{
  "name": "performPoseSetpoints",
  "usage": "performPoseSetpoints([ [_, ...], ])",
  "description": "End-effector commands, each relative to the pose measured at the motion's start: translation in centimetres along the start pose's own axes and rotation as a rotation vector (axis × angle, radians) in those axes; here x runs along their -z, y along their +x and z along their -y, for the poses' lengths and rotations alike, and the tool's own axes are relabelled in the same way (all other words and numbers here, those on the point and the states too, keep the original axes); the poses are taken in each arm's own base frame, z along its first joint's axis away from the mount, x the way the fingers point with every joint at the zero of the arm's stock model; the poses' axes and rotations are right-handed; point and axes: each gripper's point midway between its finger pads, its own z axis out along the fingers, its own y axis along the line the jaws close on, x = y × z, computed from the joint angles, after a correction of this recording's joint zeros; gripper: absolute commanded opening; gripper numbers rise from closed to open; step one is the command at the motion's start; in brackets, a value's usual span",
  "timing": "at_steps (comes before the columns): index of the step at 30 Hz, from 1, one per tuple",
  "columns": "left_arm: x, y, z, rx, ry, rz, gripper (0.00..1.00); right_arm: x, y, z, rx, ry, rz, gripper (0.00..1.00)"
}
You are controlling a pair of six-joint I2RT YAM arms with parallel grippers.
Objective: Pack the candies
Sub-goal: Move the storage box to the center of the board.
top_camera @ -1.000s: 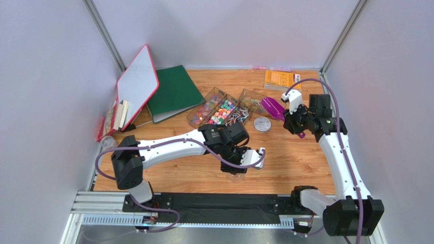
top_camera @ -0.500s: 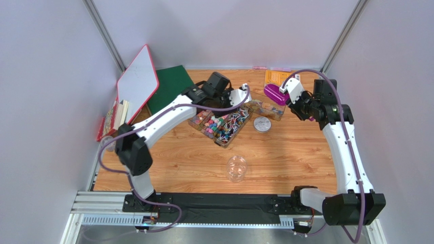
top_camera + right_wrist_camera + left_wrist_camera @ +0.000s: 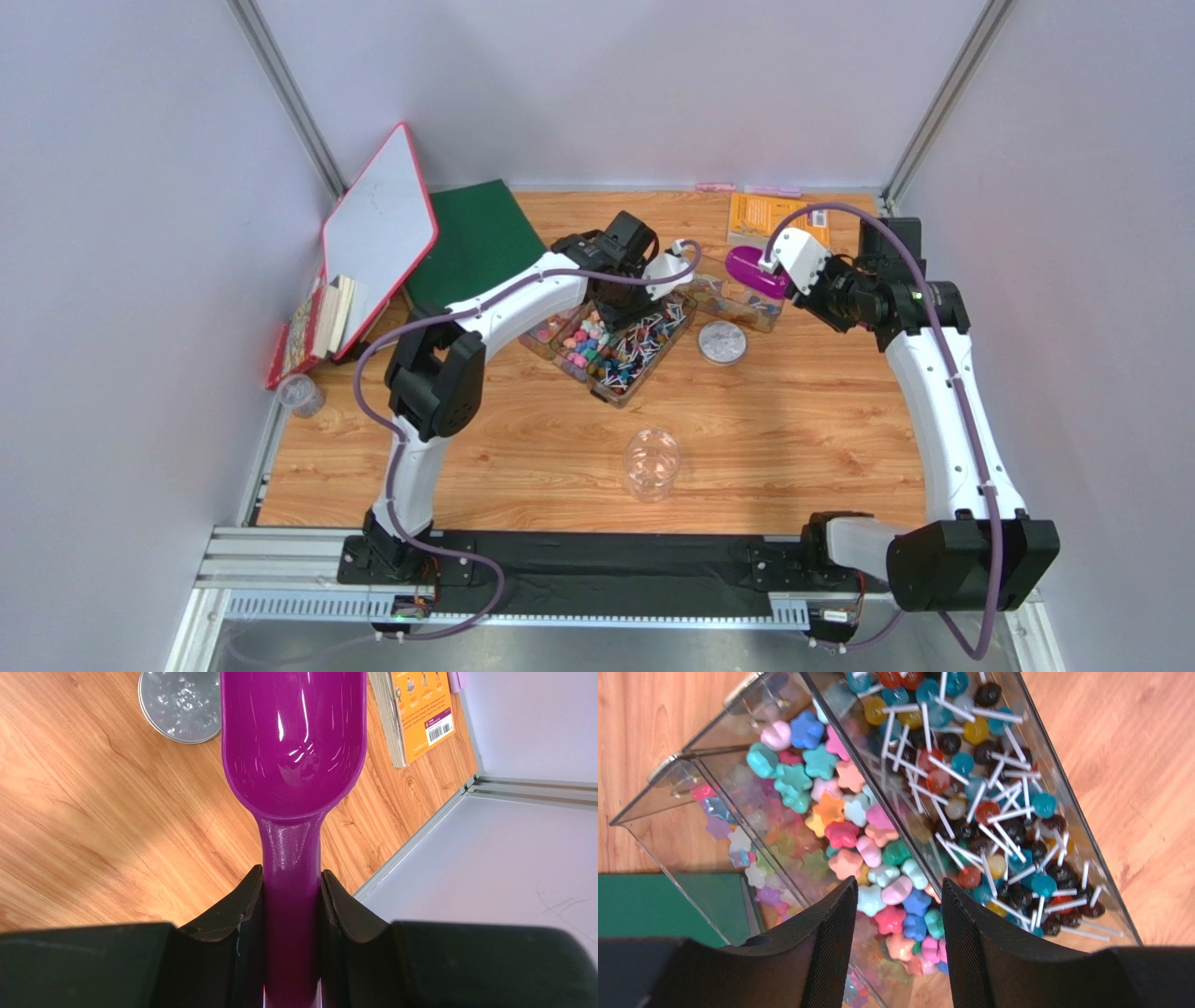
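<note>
Presently two adjoining clear trays (image 3: 664, 815), far centre, hold the candies (image 3: 843, 834): pastel stars, stick-mounted balls. Left gripper (image 3: 899, 906) above them, jaws apart, empty. Right gripper (image 3: 291, 885) clamps one purple scoop (image 3: 295, 735).

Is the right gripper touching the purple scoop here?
Touching. The right wrist view shows the right gripper with both fingers pressed against the handle of the purple scoop, no gap on either side.
</note>
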Motion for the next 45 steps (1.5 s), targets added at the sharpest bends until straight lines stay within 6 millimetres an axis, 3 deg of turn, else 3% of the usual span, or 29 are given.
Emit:
performPoseSetpoints([
  [1,-1.6,-1.4,-0.3,0.059,-0.01,0.026,0.55,0.7,-0.8,1.0,0.046,0.026,0.021,0.0],
  [12,-3.4,-0.7,0.3,0.056,0.03,-0.01,0.54,0.5,-0.6,0.5,0.01,0.019,0.026,0.0],
  [19,-4.6,-1.2,0.2,-0.007,0.058,0.009,0.19,1.0,0.2,0.0,0.03,0.035,0.003,0.0],
  [25,-5.2,-1.6,-0.7,-0.152,0.039,0.03,0.06,0.7,1.1,-0.8,0.035,0.027,-0.018,0.0],
  [33,-6.0,-3.2,-0.6,-0.283,0.069,0.115,0.04,1.0,1.6,-1.3,0.037,0.037,-0.03,0.0],
  [34,-6.1,-3.7,-0.7,-0.318,0.068,0.136,0.04,1.2,2.4,-1.0,0.025,0.05,-0.046,0.0],
  [40,-6.3,-6.4,0.6,-0.454,0.109,0.249,0.04,2.1,3.5,-1.7,0.017,0.048,-0.068,0.0],
  [45,-5.8,-8.1,3.1,-0.466,0.173,0.306,0.0,2.4,4.4,-2.1,-0.008,0.051,-0.083,0.0],
])
